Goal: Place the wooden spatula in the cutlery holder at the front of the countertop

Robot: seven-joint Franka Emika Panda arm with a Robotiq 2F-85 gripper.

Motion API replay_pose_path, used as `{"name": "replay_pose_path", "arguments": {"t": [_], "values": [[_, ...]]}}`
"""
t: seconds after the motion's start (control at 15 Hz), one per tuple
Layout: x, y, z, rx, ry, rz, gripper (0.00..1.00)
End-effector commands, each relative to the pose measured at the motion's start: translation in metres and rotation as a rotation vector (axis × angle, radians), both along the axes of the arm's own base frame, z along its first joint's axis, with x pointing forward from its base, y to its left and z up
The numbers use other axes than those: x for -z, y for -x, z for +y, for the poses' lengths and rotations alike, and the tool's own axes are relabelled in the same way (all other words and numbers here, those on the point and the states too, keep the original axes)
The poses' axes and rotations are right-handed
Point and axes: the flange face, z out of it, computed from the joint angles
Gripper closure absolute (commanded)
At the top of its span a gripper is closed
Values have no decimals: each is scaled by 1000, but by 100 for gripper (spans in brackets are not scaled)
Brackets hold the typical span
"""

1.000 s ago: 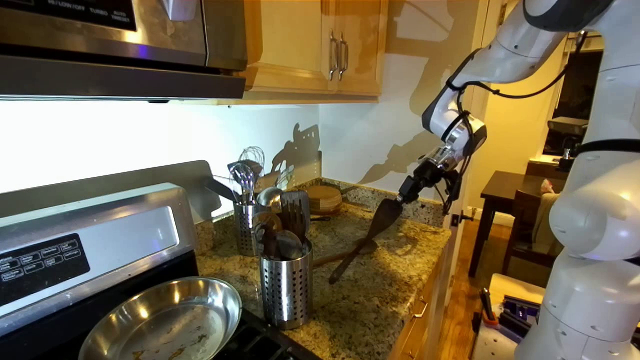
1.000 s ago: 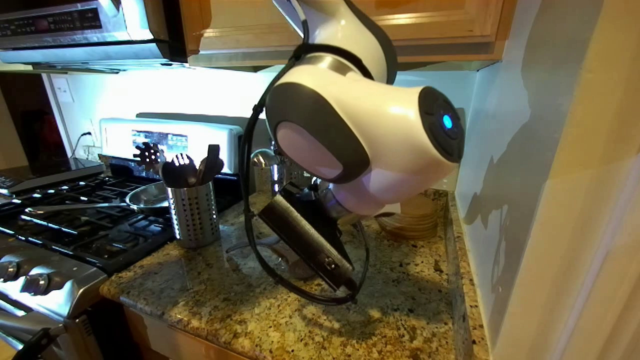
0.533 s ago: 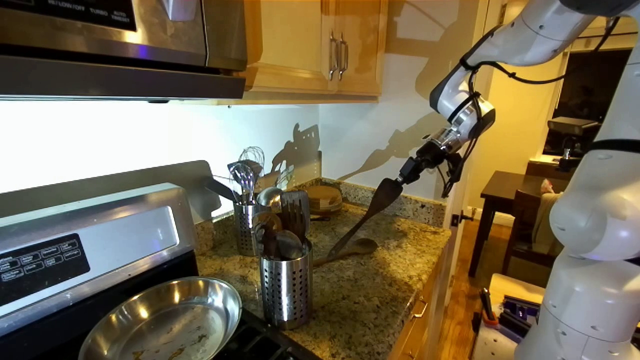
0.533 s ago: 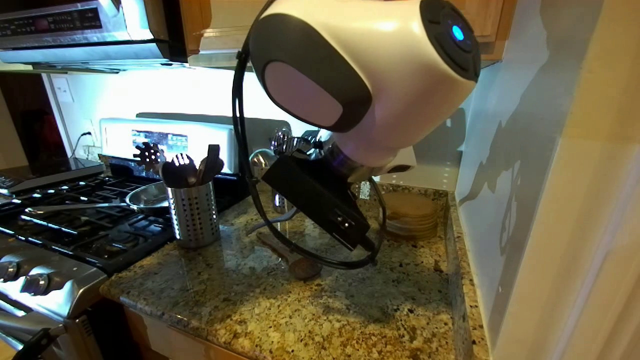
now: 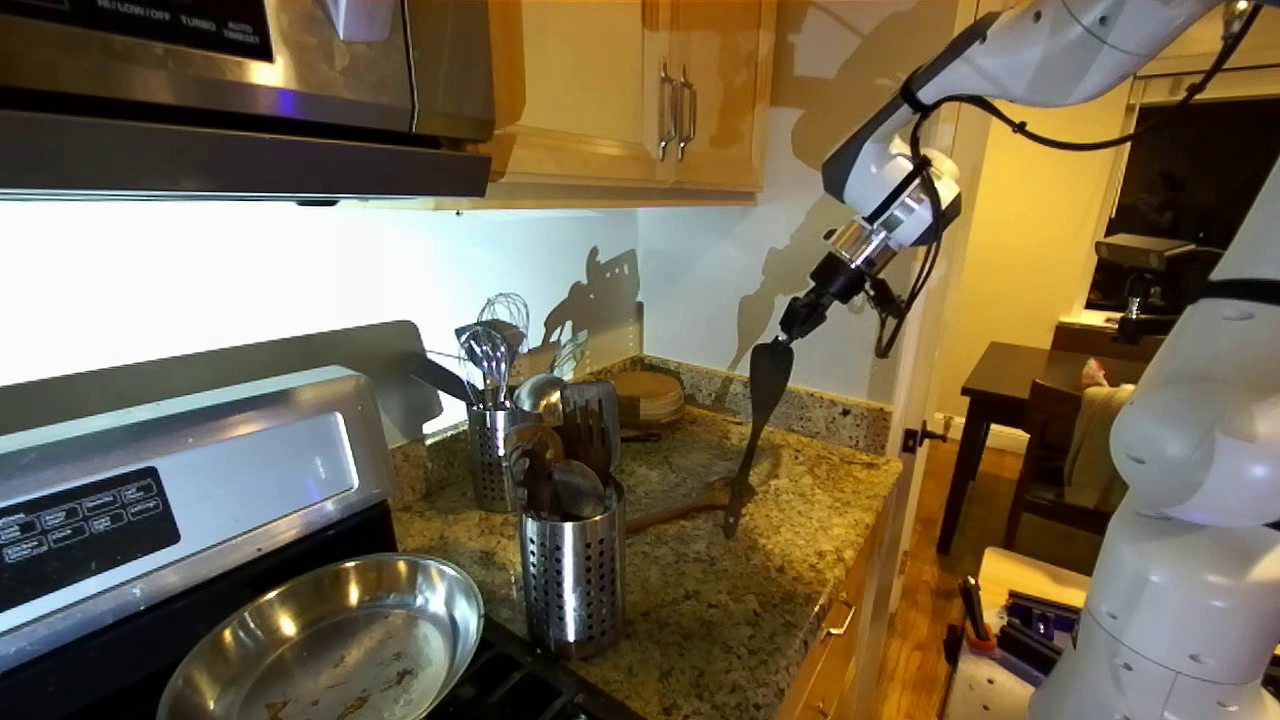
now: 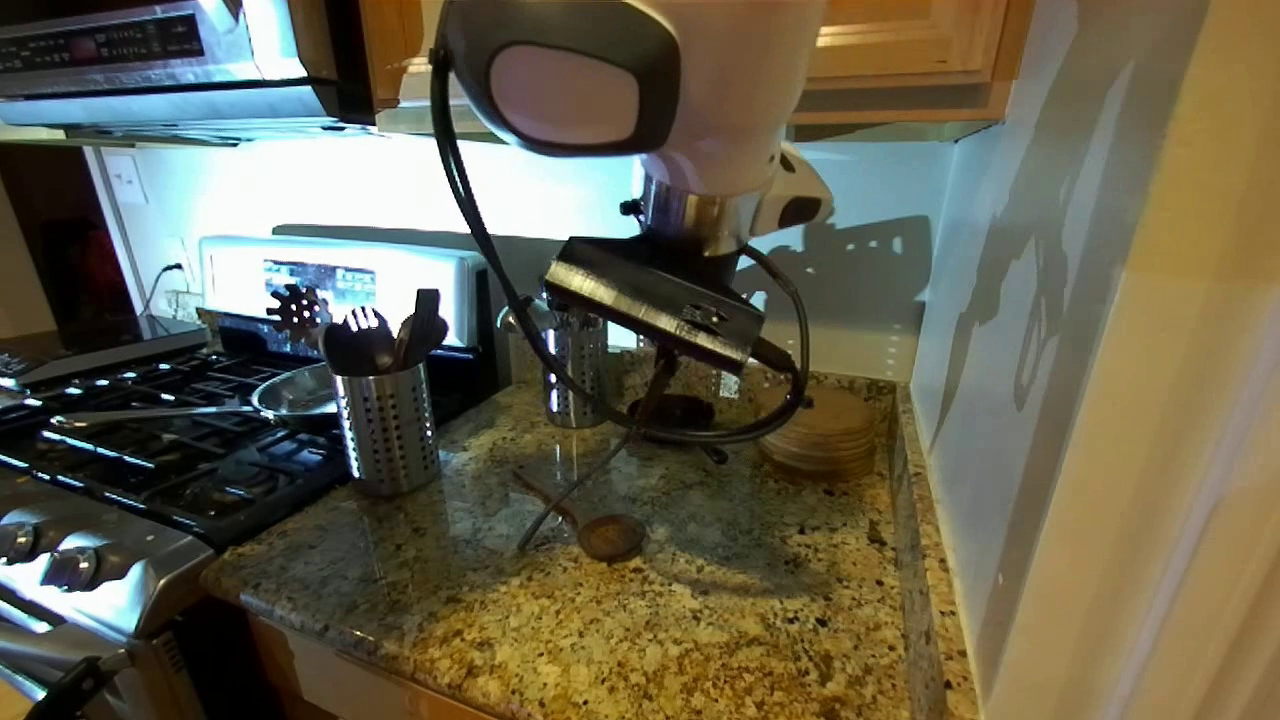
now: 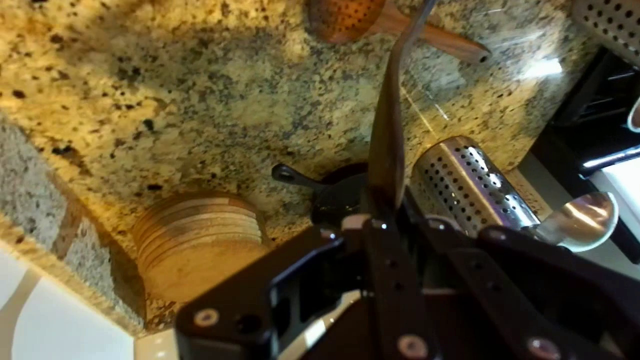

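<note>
My gripper [image 5: 784, 338] is shut on the broad head of the brown wooden spatula [image 5: 768, 385]. The thin handle hangs down, slightly tilted, over the countertop; its lower end is near the surface, and I cannot tell whether it touches. The wrist view also shows the gripper [image 7: 388, 204] with the spatula [image 7: 387, 135] pointing away. In an exterior view the handle [image 6: 590, 475] shows below the wrist, and the fingers are hidden. The steel cutlery holder [image 5: 572, 580] with dark utensils stands at the counter's stove-side edge, apart from the spatula; it also shows here [image 6: 388, 435].
A wooden spoon [image 6: 612, 537] lies on the counter under the spatula. A rear steel holder [image 5: 492, 455] carries whisks and ladles. A stack of round wooden boards [image 6: 818, 435] and a small dark pan [image 7: 340, 200] stand near the back. Cabinets [image 5: 590, 100] hang above.
My gripper has risen and turned, with the spatula still held. The spatula now hangs closer to upright, its handle end swung away from the cutlery holder.
</note>
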Motion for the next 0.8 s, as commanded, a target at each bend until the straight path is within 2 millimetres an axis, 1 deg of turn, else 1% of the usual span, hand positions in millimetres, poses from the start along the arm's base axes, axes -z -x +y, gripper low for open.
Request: {"name": "replay_pose_path", "arguments": {"t": [0.0,0.2,0.27,0.47,0.6,0.67,0.73], "values": [[-32,-5,21,28,118,-11,91],[-47,-15,32,24,202,-4,92],[-47,-18,34,21,219,8,92],[-30,-24,37,10,224,70,93],[-9,-23,35,8,199,134,93],[6,-23,32,7,182,174,84],[18,-22,30,7,173,201,67]]}}
